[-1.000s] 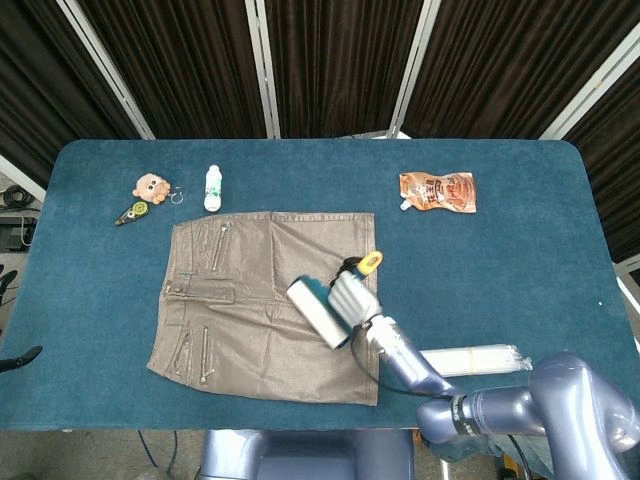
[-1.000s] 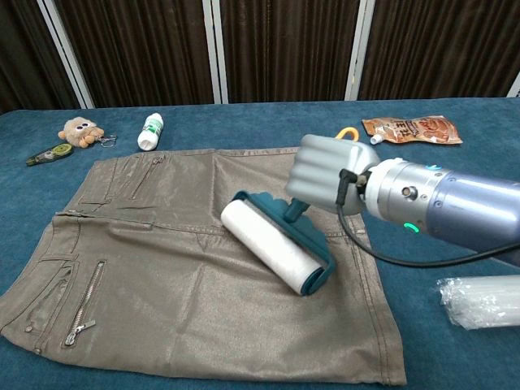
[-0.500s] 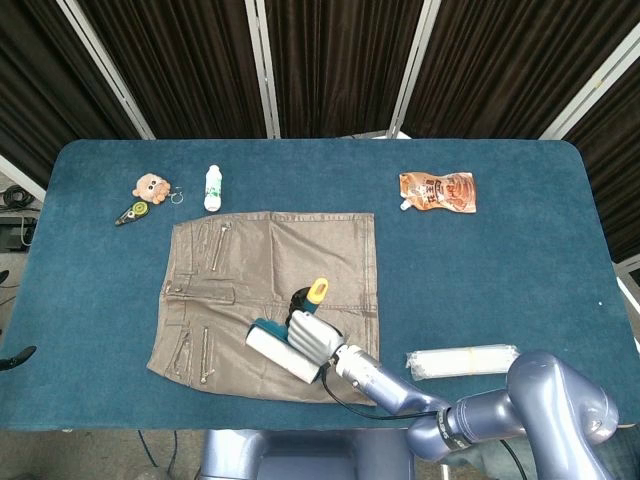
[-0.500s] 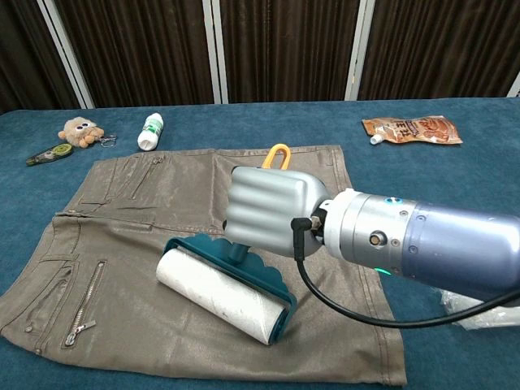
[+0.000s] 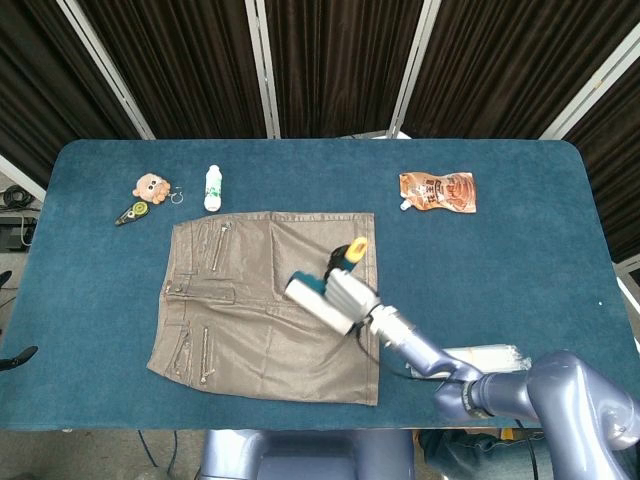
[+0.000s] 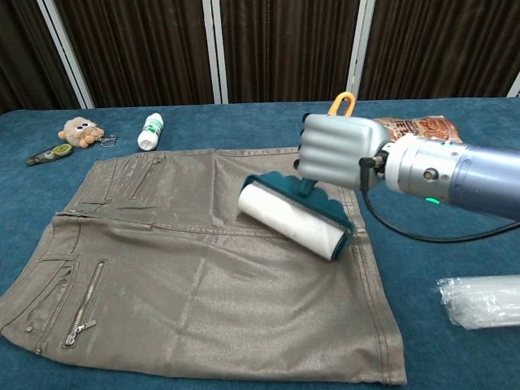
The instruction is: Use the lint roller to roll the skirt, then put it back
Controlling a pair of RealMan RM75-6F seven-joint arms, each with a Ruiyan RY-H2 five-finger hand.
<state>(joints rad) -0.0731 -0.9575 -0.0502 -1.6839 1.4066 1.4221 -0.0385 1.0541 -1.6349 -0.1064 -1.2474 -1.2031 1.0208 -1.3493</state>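
Fingers (image 6: 325,162) wrap the lint roller (image 6: 294,215) handle; chest view shows its white roll just above the skirt (image 6: 187,276).

right hand (image 6: 337,152) | fingers (image 6: 321,158) curled tight | forearm extended

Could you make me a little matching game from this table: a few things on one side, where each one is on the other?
Things:
1. lint roller
2. white bottle
3. orange pouch
4. plush toy

Places:
A. far left, by the keyring
B. held in the right hand, above the skirt
C. far right side of the table
D. just beyond the skirt's top left corner

Pairs: 1-B, 2-D, 3-C, 4-A
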